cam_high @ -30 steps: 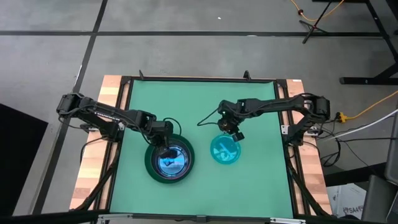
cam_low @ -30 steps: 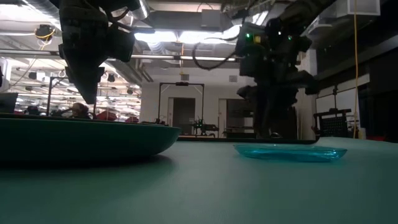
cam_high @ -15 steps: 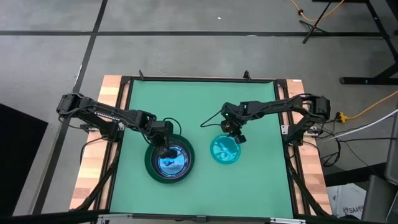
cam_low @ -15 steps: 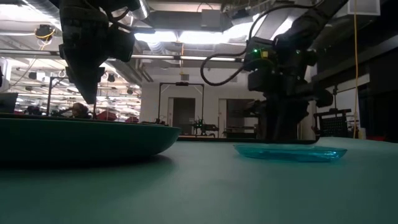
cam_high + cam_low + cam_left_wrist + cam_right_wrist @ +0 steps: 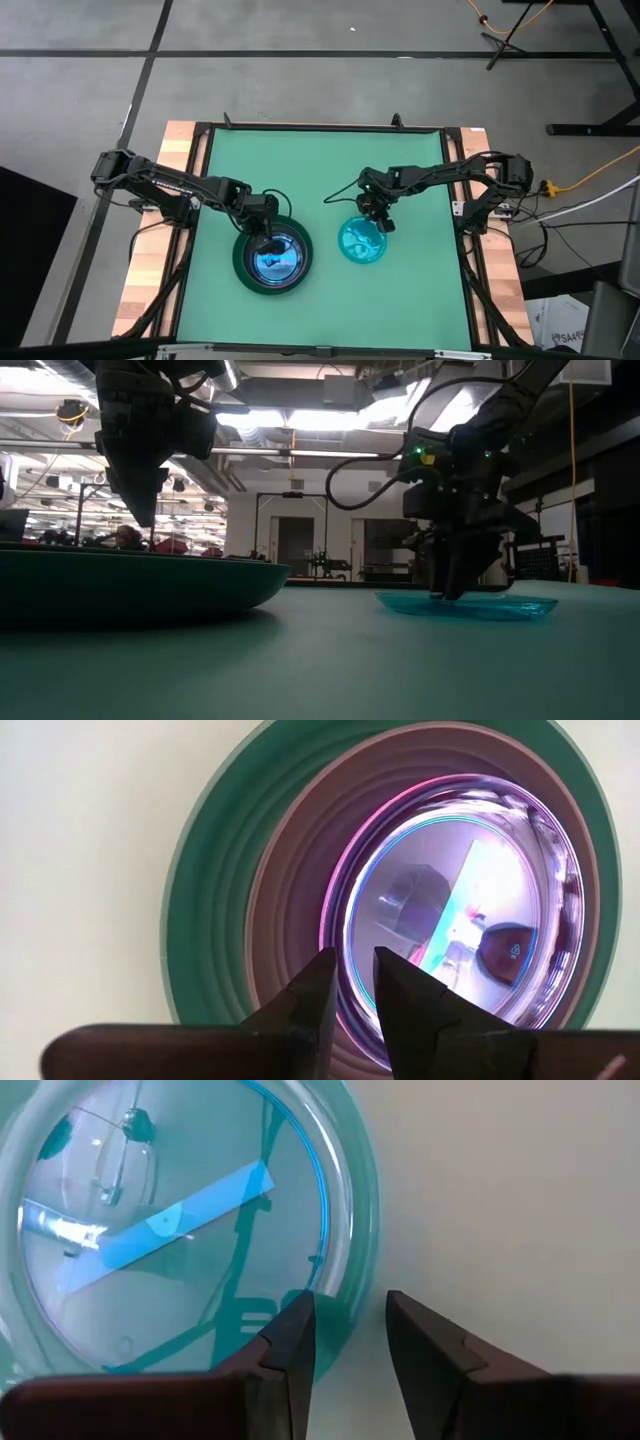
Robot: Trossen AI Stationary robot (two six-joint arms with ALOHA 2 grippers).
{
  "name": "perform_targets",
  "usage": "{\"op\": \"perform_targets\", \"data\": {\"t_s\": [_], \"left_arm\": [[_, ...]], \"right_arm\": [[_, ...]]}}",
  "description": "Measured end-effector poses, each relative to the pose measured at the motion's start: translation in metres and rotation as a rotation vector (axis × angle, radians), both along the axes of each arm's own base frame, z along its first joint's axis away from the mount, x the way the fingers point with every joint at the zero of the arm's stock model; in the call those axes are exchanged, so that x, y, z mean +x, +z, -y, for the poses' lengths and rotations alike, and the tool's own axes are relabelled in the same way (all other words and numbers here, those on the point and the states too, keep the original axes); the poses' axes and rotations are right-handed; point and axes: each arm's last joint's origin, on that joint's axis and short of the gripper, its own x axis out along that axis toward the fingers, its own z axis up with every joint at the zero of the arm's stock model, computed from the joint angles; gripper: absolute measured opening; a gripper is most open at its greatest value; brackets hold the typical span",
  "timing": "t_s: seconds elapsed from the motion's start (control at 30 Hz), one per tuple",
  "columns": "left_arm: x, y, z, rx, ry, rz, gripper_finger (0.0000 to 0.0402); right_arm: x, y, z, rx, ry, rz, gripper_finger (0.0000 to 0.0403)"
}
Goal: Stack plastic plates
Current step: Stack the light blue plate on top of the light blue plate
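Right wrist view: jaws straddle cyan plate point(image 5: 180, 1220) rim.

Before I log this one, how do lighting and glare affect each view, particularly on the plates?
High view: even light, with a bright blue-white reflection in the stack of plates. Low view: bright ceiling lights behind leave both arms as dark silhouettes; the cyan plate still reads clearly. Left wrist view: washed-out table, mirror-like reflections in the top plate. Right wrist view: a bright streak across the cyan plate, table pale.
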Motion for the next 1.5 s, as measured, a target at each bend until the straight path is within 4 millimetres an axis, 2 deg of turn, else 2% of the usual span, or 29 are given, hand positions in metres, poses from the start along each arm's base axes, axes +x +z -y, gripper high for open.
{"op": "perform_targets", "data": {"t_s": [0.4,0.77,0.87,1.2,1.5], "left_arm": [[0.000,0.000,0.000,0.000,0.000,0.000,0.0062],[0.000,0.000,0.000,0.000,0.000,0.000,0.0062],[0.000,0.000,0.000,0.000,0.000,0.000,0.0062],[0.000,0.000,0.000,-0.009,-0.004,-0.001,0.0062],[-0.007,0.011,0.000,-0.019,-0.006,0.043,0.0062]], "right_arm": [[0.000,0.000,0.001,-0.033,-0.016,-0.010,0.0120],[0.000,0.000,0.000,0.013,-0.018,-0.007,0.0117],[0.000,0.000,0.000,0.017,-0.016,-0.006,0.0101],[0.000,0.000,-0.001,0.027,-0.014,-0.003,0.0010],[0.002,0.001,-0.002,0.077,-0.027,0.011,0.0001]]}}
